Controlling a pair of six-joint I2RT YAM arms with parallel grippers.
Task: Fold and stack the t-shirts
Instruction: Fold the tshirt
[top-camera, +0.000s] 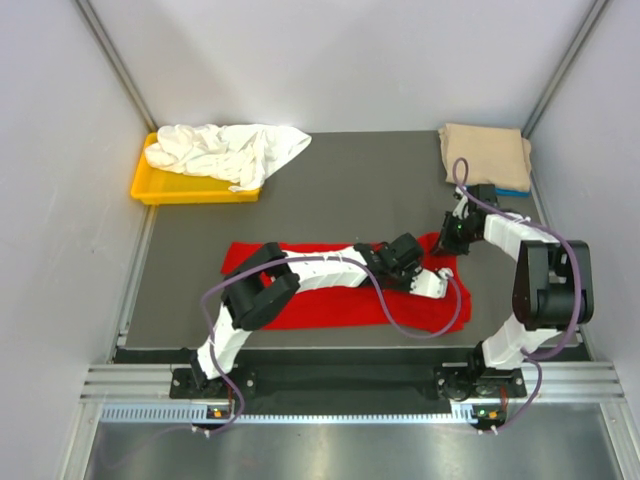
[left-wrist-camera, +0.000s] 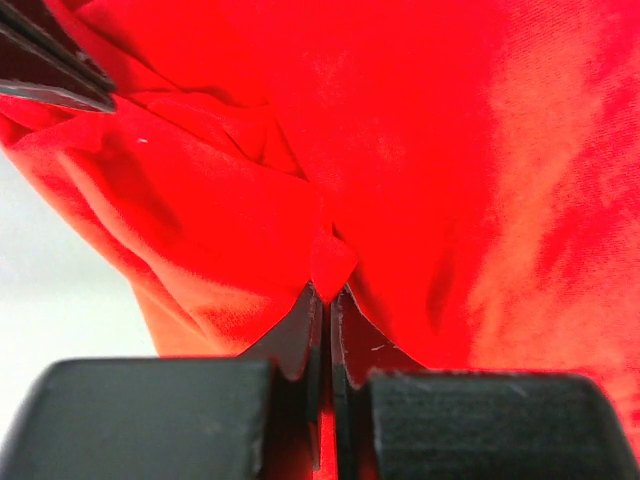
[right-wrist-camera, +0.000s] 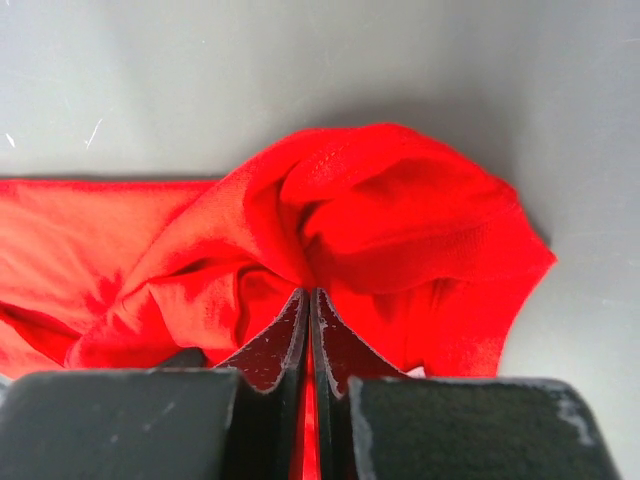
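A dark grey surface (top-camera: 340, 190) seen from above, with two robot arms reaching in from its near edge. A bright red t-shirt (top-camera: 320, 312) lies spread as a long band along the near edge, from left of the middle to right of it. At the far left corner a crumpled white t-shirt (top-camera: 225, 150) spills out of a yellow tray (top-camera: 150, 190), likely waiting its turn. At the far right corner a folded tan t-shirt (top-camera: 485, 152) sits on a folded blue one (top-camera: 512, 190), of which only a sliver shows; this looks like the stack the red shirt should join.

Both arms meet at the red shirt's right end. The left tool (left-wrist-camera: 328, 292) is pinched tight on a bunched ridge of red cloth. The right tool (right-wrist-camera: 308, 293) is likewise clamped on a gathered corner of the shirt, with grey surface showing beyond. Two grips on one end suggest a plan: lift that end and carry it across for a fold.
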